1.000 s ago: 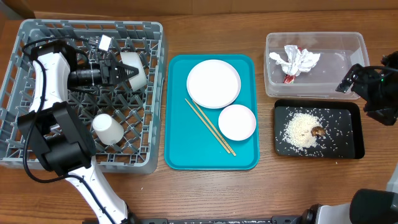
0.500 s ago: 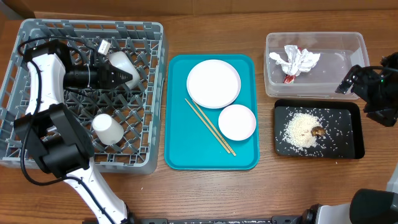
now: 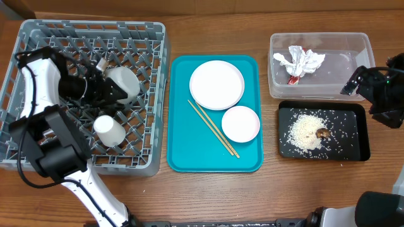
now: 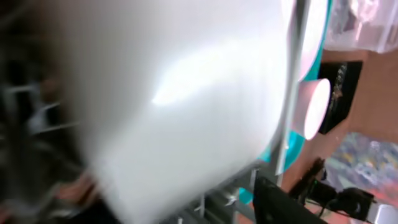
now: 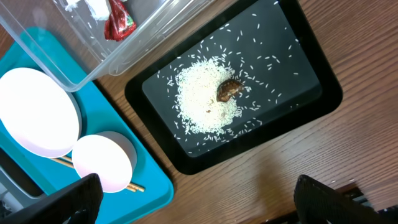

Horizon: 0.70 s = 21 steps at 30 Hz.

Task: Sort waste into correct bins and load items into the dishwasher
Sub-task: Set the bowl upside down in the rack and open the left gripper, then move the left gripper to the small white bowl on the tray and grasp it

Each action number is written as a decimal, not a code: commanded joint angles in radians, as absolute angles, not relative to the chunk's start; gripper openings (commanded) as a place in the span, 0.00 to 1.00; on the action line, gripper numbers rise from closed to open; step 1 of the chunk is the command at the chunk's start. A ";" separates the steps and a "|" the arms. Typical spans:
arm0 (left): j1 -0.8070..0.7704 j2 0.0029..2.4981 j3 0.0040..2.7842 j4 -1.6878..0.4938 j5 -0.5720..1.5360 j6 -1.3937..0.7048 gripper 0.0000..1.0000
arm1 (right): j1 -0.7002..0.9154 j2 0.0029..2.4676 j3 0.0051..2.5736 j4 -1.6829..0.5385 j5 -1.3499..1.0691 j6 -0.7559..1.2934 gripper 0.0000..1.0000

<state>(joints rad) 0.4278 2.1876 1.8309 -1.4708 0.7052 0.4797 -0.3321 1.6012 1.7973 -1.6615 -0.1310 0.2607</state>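
The white bowl (image 3: 124, 84) lies tilted in the dishwasher rack (image 3: 38, 157), beside a white cup (image 3: 110, 130). My left gripper (image 3: 106, 90) is at the bowl's left side. In the blurred left wrist view the bowl (image 4: 174, 93) fills the frame, and one finger (image 4: 280, 202) stands clear of it, so the jaws look open. A white plate (image 3: 216, 84), a small bowl (image 3: 240, 123) and chopsticks (image 3: 213, 128) lie on the teal tray (image 3: 183, 151). My right gripper (image 5: 199, 202) hangs open and empty near the black tray (image 5: 323, 99) of rice (image 5: 199, 99) with a brown scrap (image 5: 229, 89).
The clear tub (image 3: 353, 44) at the back right holds the napkin (image 3: 300, 61) and the red packet (image 3: 293, 79). The black tray (image 3: 360, 151) sits just in front of it. The right arm (image 3: 382, 91) hovers at the table's right edge.
The left gripper carried the white bowl leftward and down into the rack, and its jaws have parted from the bowl. The right arm stayed still.
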 commanded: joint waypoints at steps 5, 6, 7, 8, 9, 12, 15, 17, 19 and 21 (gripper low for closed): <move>0.435 2.033 1.827 -1.469 0.684 0.468 0.73 | -0.331 1.583 1.819 -1.659 -0.133 0.253 1.00; 0.430 2.003 1.827 -1.465 0.685 0.467 0.75 | -0.331 1.583 1.819 -1.660 -0.133 0.253 1.00; 0.424 1.971 1.827 -1.461 0.684 0.467 0.77 | -0.331 1.583 1.819 -1.660 -0.133 0.253 1.00; 0.418 1.940 1.827 -1.459 0.683 0.467 0.80 | -0.331 1.583 1.819 -1.659 -0.133 0.253 1.00; 0.411 1.906 1.827 -1.456 0.676 0.467 0.91 | -0.331 1.583 1.819 -1.660 -0.133 0.253 1.00; 0.391 1.819 1.827 -1.448 0.611 0.424 1.00 | -0.331 1.583 1.819 -1.660 -0.133 0.253 1.00; 0.370 1.739 1.827 -1.450 0.435 0.239 1.00 | -0.331 1.583 1.819 -1.662 -0.133 0.253 1.00; 0.360 1.711 1.827 -1.482 0.407 0.198 1.00 | -0.331 1.583 1.819 -1.663 -0.133 0.253 1.00; 0.347 1.687 1.826 -1.510 0.408 0.193 1.00 | -0.331 1.583 1.819 -1.664 -0.133 0.253 1.00; 0.325 1.653 1.826 -1.526 0.392 0.179 1.00 | -0.331 1.583 1.819 -1.664 -0.133 0.253 1.00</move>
<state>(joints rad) 0.3531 1.6993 1.8244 -1.5097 0.4694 0.2630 -0.3321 1.6012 1.7973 -1.6669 -0.1307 0.2607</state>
